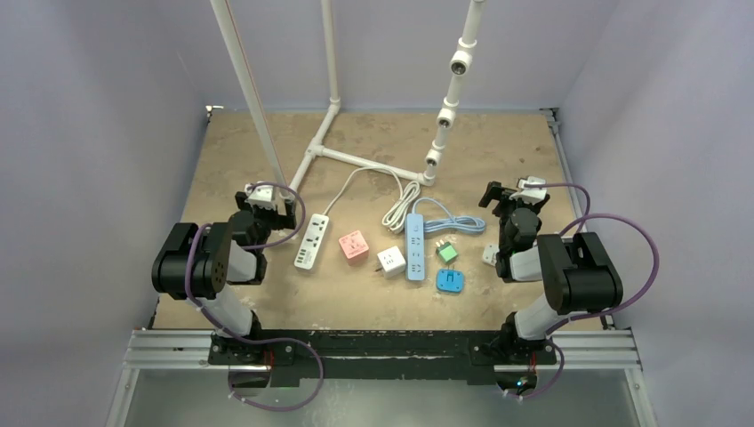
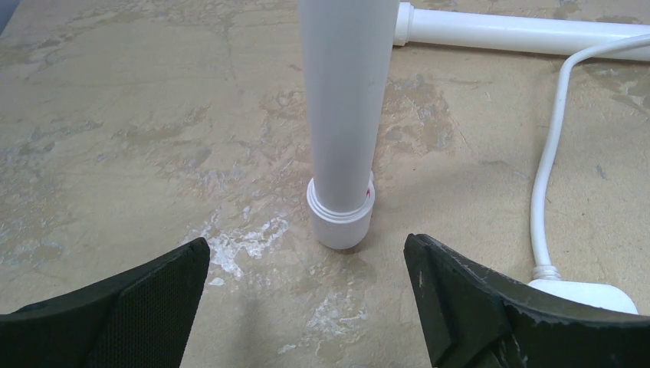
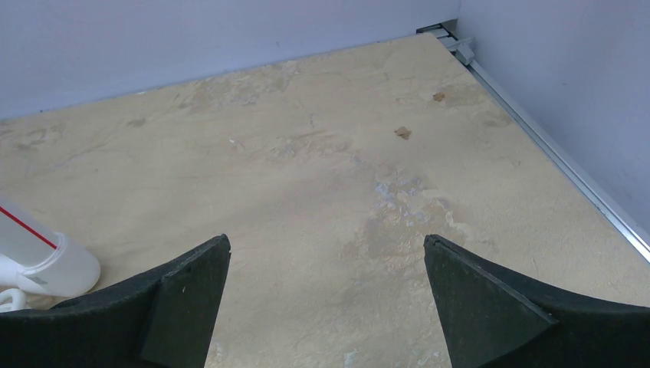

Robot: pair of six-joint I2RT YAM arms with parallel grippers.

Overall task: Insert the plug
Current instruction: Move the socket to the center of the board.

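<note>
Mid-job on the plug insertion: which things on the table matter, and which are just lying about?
Likely part of the job:
- white power strip
- blue power strip
- pink cube adapter
- white cube adapter
- green plug
- blue plug

Just lying about:
- white pipe frame

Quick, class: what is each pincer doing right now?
Left black pincer: open, holding nothing.
Right black pincer: open, holding nothing.
</note>
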